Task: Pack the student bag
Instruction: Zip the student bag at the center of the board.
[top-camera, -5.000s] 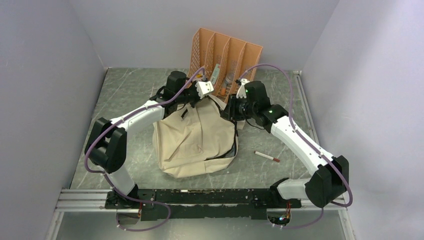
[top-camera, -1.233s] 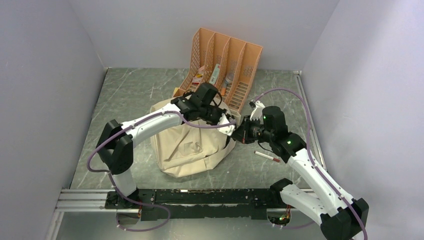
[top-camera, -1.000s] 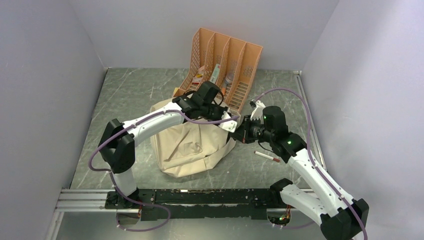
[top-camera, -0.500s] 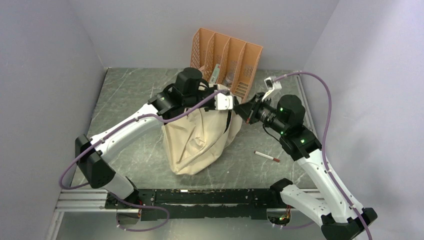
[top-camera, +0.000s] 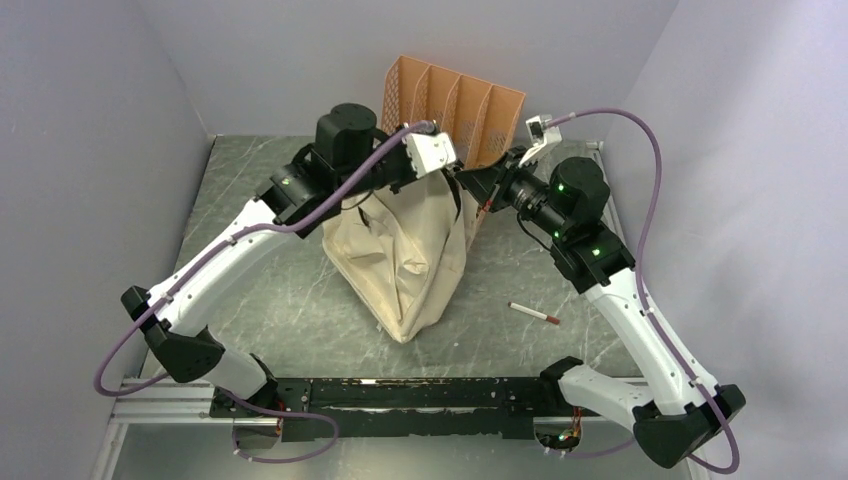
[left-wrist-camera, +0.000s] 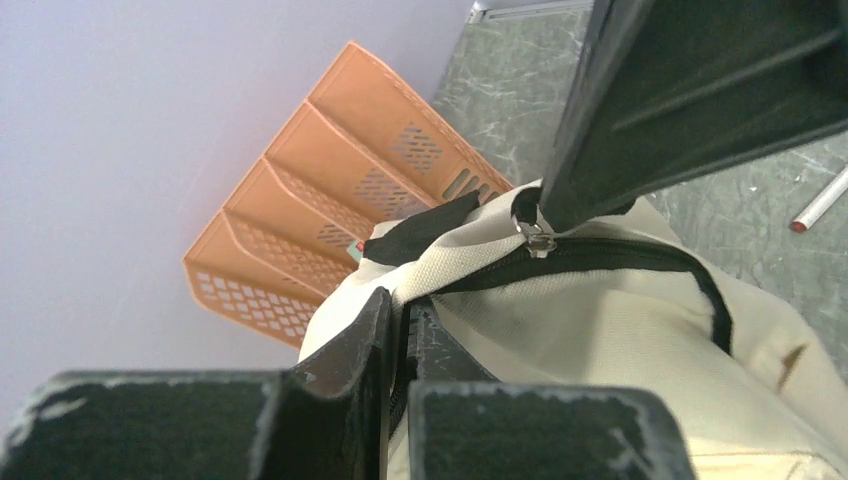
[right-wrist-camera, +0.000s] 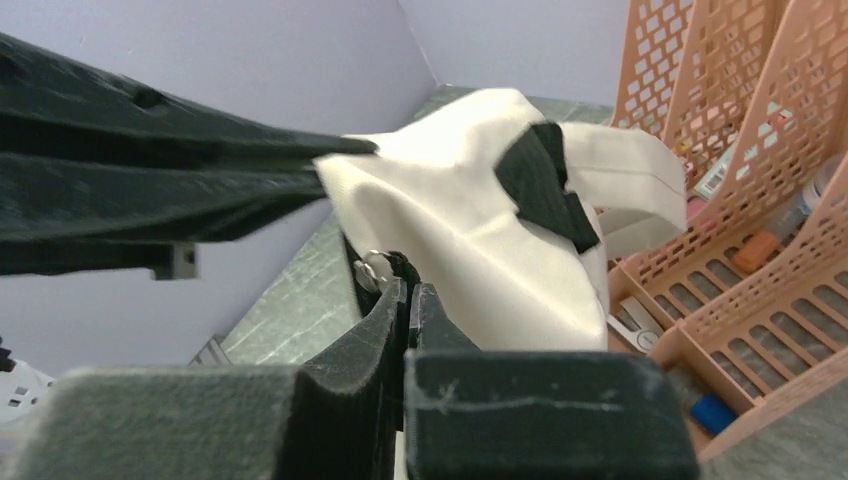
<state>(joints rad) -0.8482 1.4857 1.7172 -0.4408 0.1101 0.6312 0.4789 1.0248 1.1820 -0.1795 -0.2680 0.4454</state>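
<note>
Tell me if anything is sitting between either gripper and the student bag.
Nothing visible. The left gripper is shut on the student bag at its zippered top edge, and the right gripper is shut on it beside a zipper pull. The orange file organizer stands behind the bag, not between.

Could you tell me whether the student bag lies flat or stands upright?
Upright: the student bag hangs from left fingers and right fingers.

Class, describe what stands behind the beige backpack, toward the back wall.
Behind the student bag stands the orange file organizer, its dividers rising above it. The right wrist view shows small items in its slots. From above, its lower part is covered by the bag.
</note>
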